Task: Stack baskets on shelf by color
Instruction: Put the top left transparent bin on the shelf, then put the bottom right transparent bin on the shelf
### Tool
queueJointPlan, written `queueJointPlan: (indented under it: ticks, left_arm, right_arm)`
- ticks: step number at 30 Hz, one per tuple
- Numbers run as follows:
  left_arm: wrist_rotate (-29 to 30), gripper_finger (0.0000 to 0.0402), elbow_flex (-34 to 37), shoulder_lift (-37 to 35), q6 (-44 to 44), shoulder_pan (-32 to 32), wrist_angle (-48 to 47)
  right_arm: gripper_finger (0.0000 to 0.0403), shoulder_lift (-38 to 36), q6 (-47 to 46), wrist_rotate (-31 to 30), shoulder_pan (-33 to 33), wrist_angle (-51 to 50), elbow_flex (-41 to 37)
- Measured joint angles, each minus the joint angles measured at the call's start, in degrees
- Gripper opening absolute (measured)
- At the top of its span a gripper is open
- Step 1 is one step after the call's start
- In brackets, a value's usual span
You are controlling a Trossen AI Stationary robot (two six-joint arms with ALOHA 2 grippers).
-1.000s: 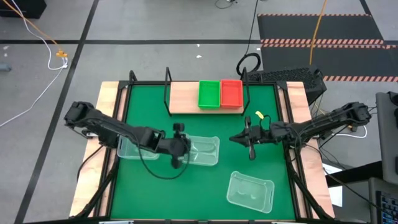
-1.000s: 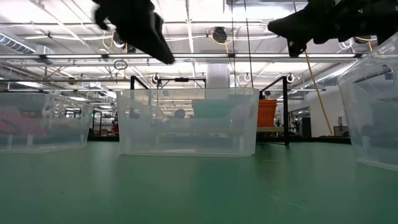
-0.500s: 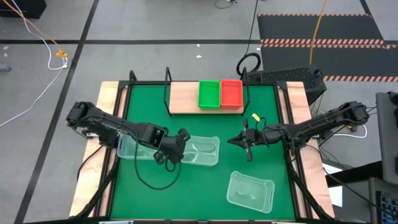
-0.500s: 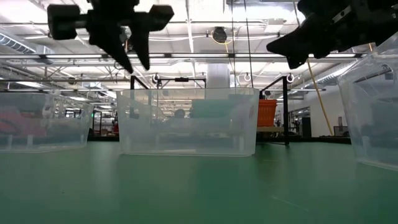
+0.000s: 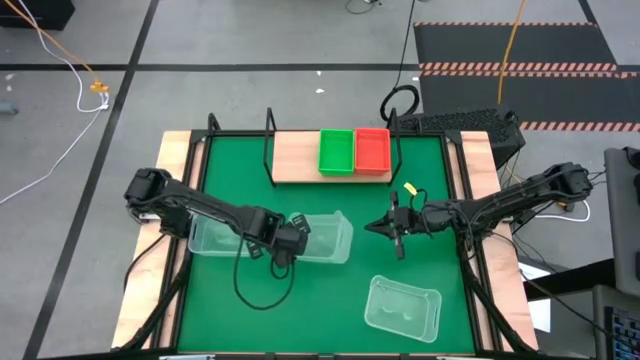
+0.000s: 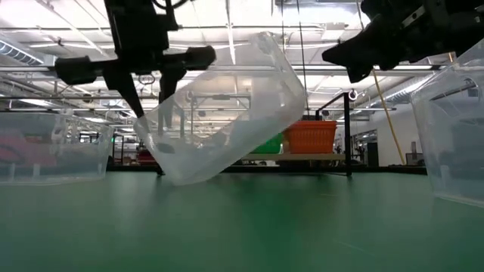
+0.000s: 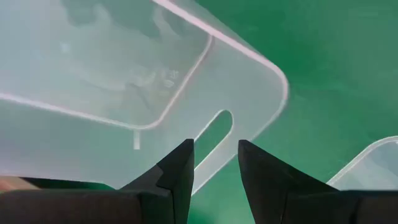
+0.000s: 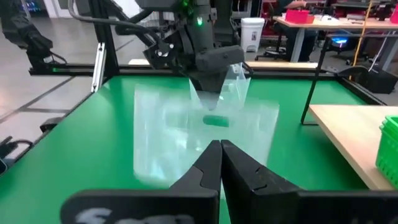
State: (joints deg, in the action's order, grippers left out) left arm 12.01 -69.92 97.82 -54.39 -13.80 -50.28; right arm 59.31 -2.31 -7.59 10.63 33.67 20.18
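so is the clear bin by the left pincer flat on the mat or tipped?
Tipped. In the low view the clear bin leans with one end lifted off the mat, the left pincer at its lower end.

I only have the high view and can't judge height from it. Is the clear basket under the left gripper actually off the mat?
Observer: Partly. In the low view the clear basket is tilted, with one end raised and its lower corner down near the mat.
Operator: Is the grip on its wall?
Observer: Yes. The left wrist view shows the left gripper straddling the end wall beside the handle slot.
Operator: And the other arm?
Observer: The right gripper is shut and empty in its wrist view, apart from the basket.
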Motion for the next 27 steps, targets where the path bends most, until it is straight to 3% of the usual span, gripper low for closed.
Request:
queueJointPlan:
  ticks: [21,27]
  left_arm:
    - [7.7,0.0129,-6.6,-0.2,4.2,-1.4,-2.5]
    - [13.7,0.0129,-8.9,-0.2,20.9,-1.3,-3.2]
  right_arm:
    - [0.0,0.0,1.3,0.1,0.0,0.4,0.0]
    - [0.0,0.0,1.9,0.1,0.0,-0.2,0.0]
